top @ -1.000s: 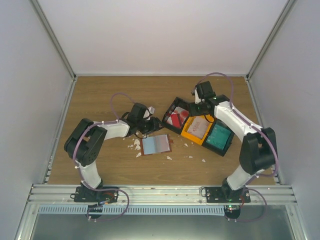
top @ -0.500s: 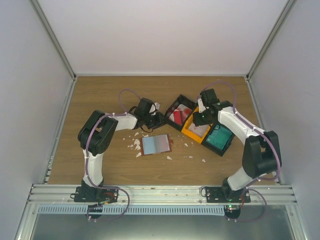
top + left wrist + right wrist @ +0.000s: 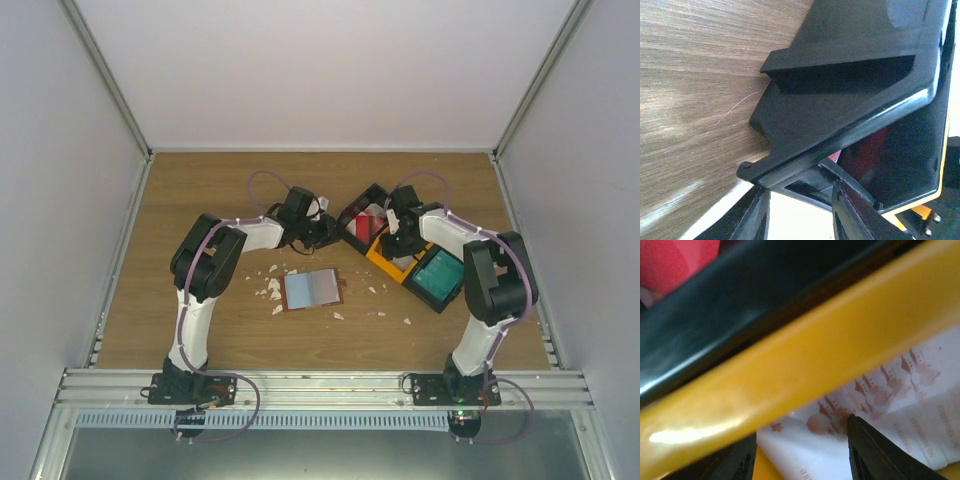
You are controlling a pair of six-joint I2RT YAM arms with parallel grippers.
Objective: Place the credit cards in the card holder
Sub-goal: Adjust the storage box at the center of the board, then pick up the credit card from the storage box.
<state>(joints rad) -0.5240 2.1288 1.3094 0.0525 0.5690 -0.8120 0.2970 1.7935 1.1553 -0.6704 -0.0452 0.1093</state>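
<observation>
One glossy orange bin (image 3: 815, 355) | thin printed pale card (image 3: 910, 400) | woodgrain table (image 3: 690, 75)

- Left arm (image 3: 205, 270) rises from the near edge of the desk (image 3: 200, 180), elbow bent, forearm reaching right toward mid-desk.
- Left gripper (image 3: 325, 232) sits low, fingers (image 3: 852, 220) parted.
- Right arm (image 3: 495, 285) doubles leftward from its elbow; right gripper (image 3: 393, 243) points down, its fingers (image 3: 880, 455) apart.
</observation>
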